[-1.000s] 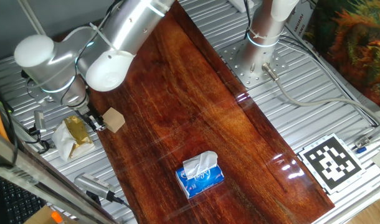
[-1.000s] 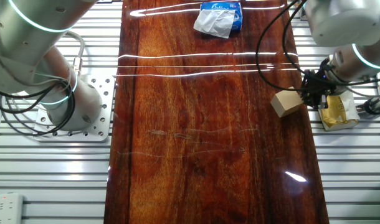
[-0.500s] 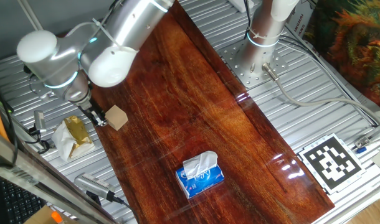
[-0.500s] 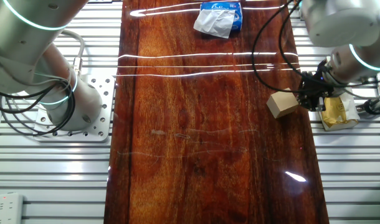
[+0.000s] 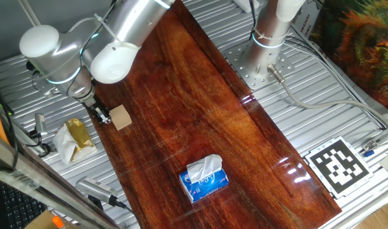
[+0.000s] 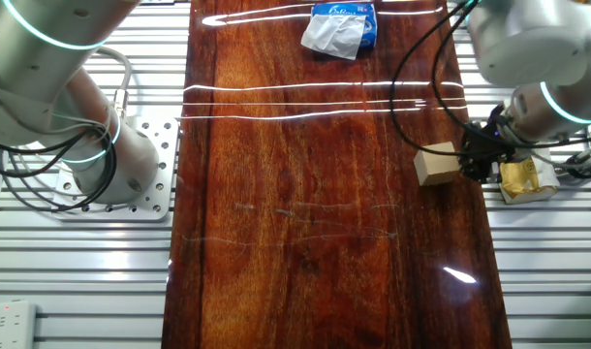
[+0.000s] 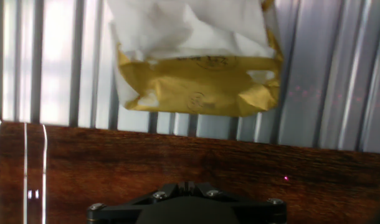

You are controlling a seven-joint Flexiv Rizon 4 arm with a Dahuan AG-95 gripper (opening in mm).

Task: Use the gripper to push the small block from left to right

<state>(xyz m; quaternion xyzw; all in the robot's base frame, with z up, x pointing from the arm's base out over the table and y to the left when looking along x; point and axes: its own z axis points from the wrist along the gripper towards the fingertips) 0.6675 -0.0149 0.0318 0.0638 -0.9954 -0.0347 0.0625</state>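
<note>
The small block (image 5: 121, 117) is a light-tan wooden cube on the left part of the dark wood board; it also shows in the other fixed view (image 6: 437, 163). My gripper (image 5: 102, 117) is a narrow black tip pressed against the block's left side, low at the board; in the other fixed view the gripper (image 6: 471, 161) sits at the block's right side. The fingers look closed together with nothing between them. The hand view shows only the gripper's black body (image 7: 187, 202) at the bottom edge; the block is out of that view.
A crumpled yellow-white wrapper (image 5: 74, 138) lies on the metal slats just left of the board, also in the hand view (image 7: 193, 59). A blue tissue pack (image 5: 205, 178) lies near the board's front. The upright white arm base (image 5: 270, 32) stands at the back right. A marker tag (image 5: 339, 165) lies at the right.
My gripper has moved rightward along the board and the block has slid with it, away from the wrapper and further onto the board.
</note>
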